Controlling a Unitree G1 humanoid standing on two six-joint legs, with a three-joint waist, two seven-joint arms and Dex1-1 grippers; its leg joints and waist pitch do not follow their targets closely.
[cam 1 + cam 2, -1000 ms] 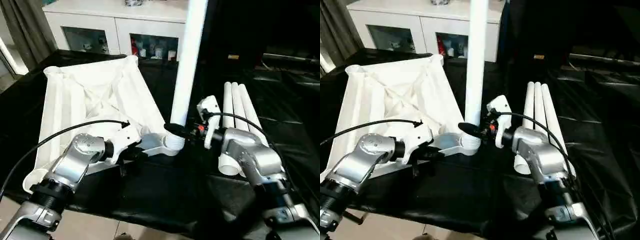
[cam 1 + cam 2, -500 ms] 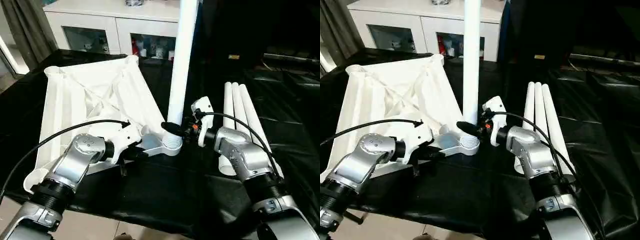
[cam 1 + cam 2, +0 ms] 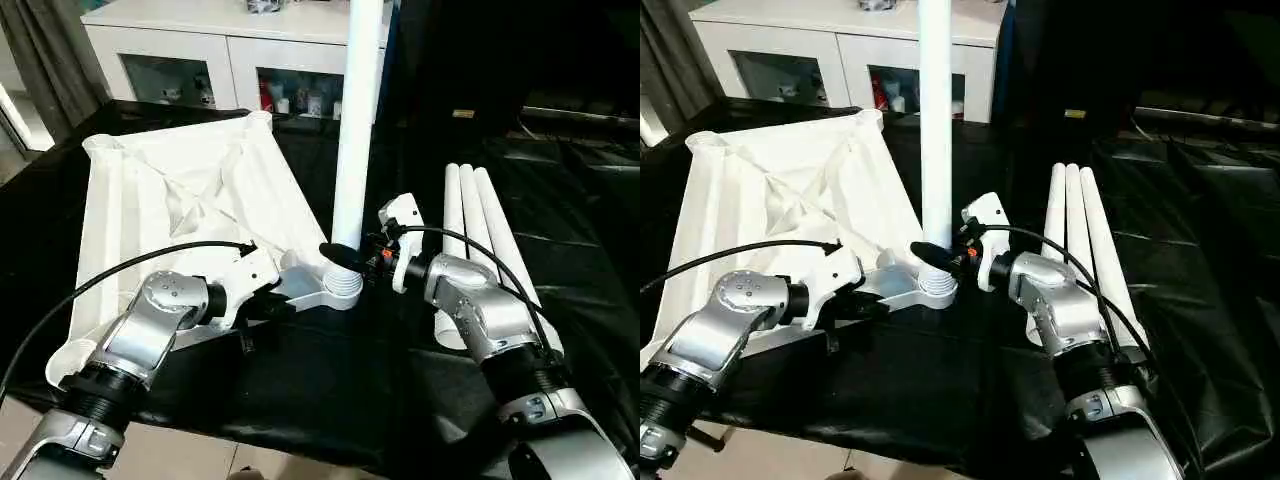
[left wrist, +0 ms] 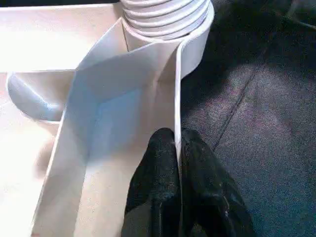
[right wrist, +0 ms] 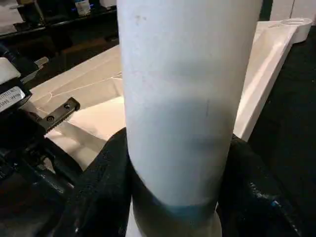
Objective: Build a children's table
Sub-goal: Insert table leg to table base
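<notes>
The white tabletop (image 3: 180, 200) lies upside down on the black cover, ribbed side up. One white leg (image 3: 355, 130) stands nearly upright in the near right corner socket (image 3: 345, 292). My right gripper (image 3: 345, 258) is shut on this leg just above the socket; in the right wrist view its black fingers (image 5: 106, 190) clasp the leg (image 5: 182, 98) on both sides. My left gripper (image 4: 177, 153) is shut on the tabletop's thin rim (image 4: 177, 89) beside that socket, one finger on each side of it. Three more legs (image 3: 480, 230) lie side by side to the right.
A white glass-door cabinet (image 3: 230, 50) stands behind the table. A dark curtain (image 3: 50, 50) hangs at the far left. Black wrinkled cover (image 3: 330, 390) runs to the near edge. Cables loop from both wrists.
The held leg has swung from leaning right to nearly upright. My right arm has shifted slightly left with it. The left gripper keeps its hold on the rim.
</notes>
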